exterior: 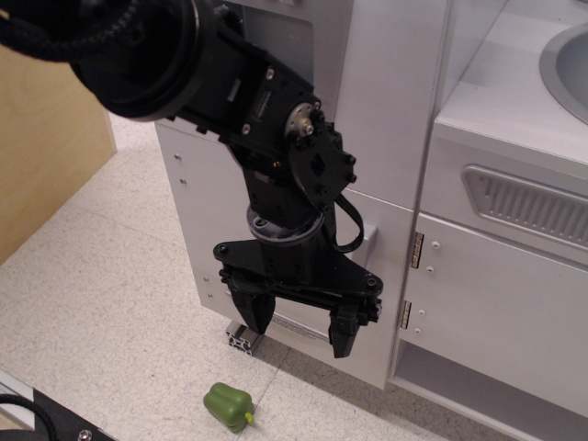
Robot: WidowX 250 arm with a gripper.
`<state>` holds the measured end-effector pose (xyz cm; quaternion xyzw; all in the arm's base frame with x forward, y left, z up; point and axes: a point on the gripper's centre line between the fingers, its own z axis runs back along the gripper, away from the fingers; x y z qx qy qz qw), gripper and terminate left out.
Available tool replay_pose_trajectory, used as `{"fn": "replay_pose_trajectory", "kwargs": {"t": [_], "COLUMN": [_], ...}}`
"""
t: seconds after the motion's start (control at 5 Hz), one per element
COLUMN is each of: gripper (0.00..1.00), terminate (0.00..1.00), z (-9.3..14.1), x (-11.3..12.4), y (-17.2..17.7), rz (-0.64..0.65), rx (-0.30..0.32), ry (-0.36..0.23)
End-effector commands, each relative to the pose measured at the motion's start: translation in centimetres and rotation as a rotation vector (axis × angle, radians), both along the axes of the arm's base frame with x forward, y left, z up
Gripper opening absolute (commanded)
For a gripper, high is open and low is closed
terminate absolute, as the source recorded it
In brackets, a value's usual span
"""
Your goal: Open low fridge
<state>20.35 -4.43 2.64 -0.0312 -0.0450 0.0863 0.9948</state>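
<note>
The low fridge [197, 211] is the white compartment at the centre, and its flat door looks shut. My black arm covers most of the door. Only a white stub [369, 237] at the door's upper right shows where the handle would be, and the curved handle itself is hidden. A thin silver strip [296, 323] runs near the door's bottom edge. My gripper [299, 324] hangs in front of the lower door, fingers pointing down. It is open and empty, with its fingertips [254, 317] spread on either side of the strip.
A green toy pepper [228, 405] lies on the speckled floor below the gripper. A handleless white cabinet door [501, 308] with brass hinges [416, 250] stands to the right, under a grille [533, 207] and a sink [568, 57]. A wooden panel [46, 156] stands to the left.
</note>
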Motion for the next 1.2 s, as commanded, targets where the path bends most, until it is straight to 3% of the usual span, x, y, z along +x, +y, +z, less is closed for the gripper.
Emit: {"fn": "replay_pose_trajectory", "kwargs": {"t": [0.0,0.2,0.6,0.8,1.0], "gripper": [1.0,1.0,1.0,1.0,1.0], "terminate": [0.0,0.0,0.0,0.0,0.0], "z": [0.0,-2.1,-3.9,-4.0,-4.8], "x": [0.0,3.2,8.9,10.5,11.7], "y": [0.0,0.1,0.7,0.4,0.1], "rz": [0.0,-0.043,-0.07,-0.075,-0.064], "rx": [0.0,-0.008,-0.018,-0.042,-0.006], "ry": [0.0,-0.047,-0.168,-0.206,-0.227]}}
